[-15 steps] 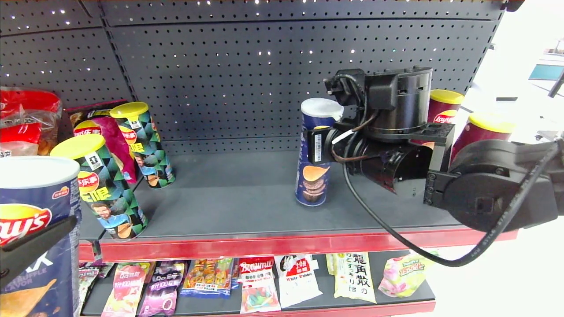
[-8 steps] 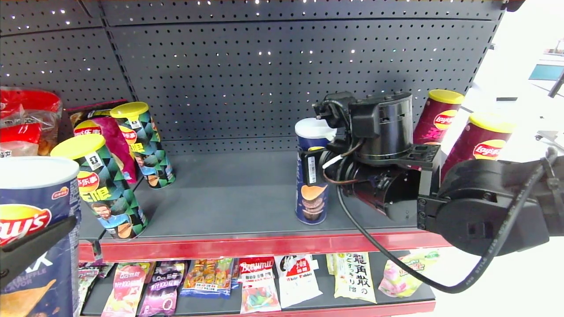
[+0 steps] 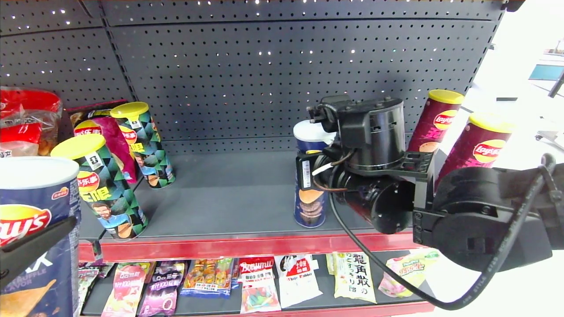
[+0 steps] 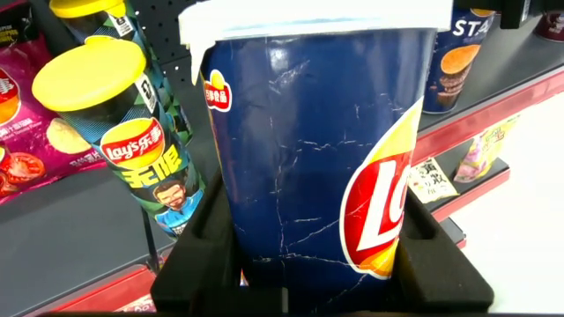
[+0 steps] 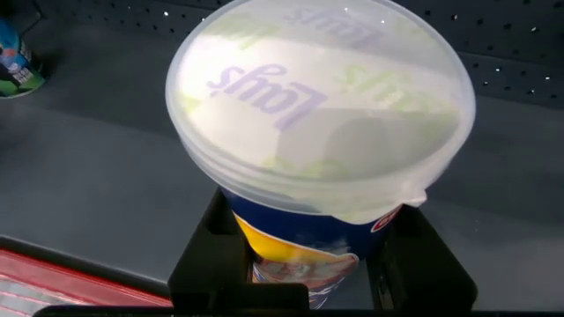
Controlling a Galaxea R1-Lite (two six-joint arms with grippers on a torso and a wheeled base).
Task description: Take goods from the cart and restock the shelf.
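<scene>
My right gripper (image 3: 309,175) is shut on a blue chip can with a white lid (image 3: 311,136), held upright over the grey shelf (image 3: 229,193) near its red front edge. The can's base (image 3: 310,215) is at or just above the shelf board; I cannot tell whether it touches. In the right wrist view the lid (image 5: 322,106) covers most of the can, with my right gripper (image 5: 317,260) clamped around the blue body. My left gripper (image 4: 313,255) is shut on a second blue can (image 4: 317,150), which sits at the lower left of the head view (image 3: 37,211), in front of the shelf.
Two green-patterned cans with yellow lids (image 3: 101,187) (image 3: 143,145) and a purple bag (image 3: 112,136) stand at the shelf's left. Two maroon cans (image 3: 434,121) (image 3: 480,141) lean at the right. A red bag (image 3: 26,119) lies far left. Candy bags (image 3: 260,281) fill the lower shelf.
My right arm has carried its blue can down and forward toward the shelf's front edge, slightly to the left. The left gripper and its can have stayed put.
</scene>
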